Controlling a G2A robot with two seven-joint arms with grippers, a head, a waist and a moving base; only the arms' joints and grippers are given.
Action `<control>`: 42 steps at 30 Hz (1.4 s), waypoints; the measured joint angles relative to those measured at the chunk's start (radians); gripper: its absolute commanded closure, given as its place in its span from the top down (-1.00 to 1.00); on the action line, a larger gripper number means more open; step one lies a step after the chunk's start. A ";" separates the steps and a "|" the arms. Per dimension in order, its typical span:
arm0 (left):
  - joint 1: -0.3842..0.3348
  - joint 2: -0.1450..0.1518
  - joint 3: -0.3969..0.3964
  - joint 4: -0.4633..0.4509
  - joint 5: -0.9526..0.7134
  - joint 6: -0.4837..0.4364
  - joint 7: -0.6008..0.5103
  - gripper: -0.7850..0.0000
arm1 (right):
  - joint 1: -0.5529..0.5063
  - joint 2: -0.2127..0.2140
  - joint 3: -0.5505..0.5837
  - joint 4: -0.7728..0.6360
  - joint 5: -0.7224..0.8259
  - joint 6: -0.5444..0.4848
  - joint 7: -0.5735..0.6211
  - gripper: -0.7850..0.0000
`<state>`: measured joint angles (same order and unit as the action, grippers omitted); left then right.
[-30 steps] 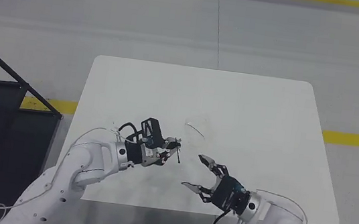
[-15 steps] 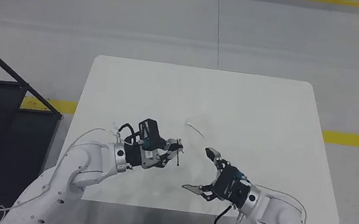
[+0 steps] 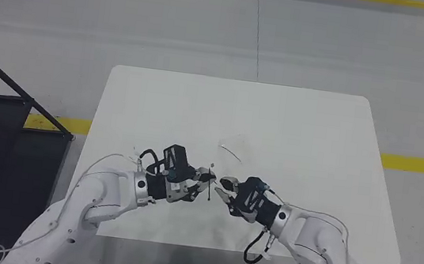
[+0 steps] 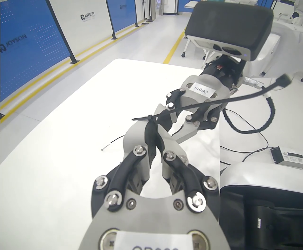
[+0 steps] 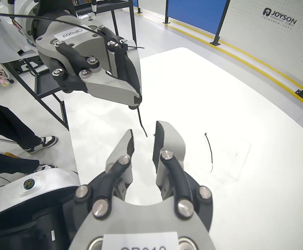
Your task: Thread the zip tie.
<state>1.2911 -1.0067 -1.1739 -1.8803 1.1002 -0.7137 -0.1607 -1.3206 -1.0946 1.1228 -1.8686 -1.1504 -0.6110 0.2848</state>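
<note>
Pose log: left gripper [image 4: 153, 138] hung high over the table [image 3: 316, 129] near its front edge, aimed across at the other one, clamped tight on zip tie [image 4: 260, 90] | thin tail dangled beneath it | right gripper [image 5: 144, 136] faced it, half open, held nothing, tail tip right at its gap

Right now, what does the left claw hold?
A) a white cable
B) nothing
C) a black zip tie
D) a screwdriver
C: the left claw is shut on the black zip tie, its tail pointing toward the open right claw.
</note>
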 measured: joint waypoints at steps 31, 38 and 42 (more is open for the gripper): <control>-0.004 -0.005 0.002 0.006 0.000 -0.009 -0.004 -1.00 | 0.017 -0.004 -0.028 0.008 -0.015 0.006 -0.009 -1.00; -0.004 -0.005 -0.001 0.010 -0.009 -0.010 -0.006 -0.25 | 0.020 -0.004 -0.024 0.012 -0.012 -0.004 -0.012 -1.00; -0.007 -0.006 -0.002 0.014 -0.016 -0.013 -0.009 -0.09 | 0.016 -0.002 -0.012 0.015 -0.001 -0.013 -0.023 -1.00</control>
<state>1.2845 -1.0123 -1.1761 -1.8664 1.0844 -0.7266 -0.1702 -1.3047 -1.0963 1.1107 -1.8531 -1.1512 -0.6240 0.2621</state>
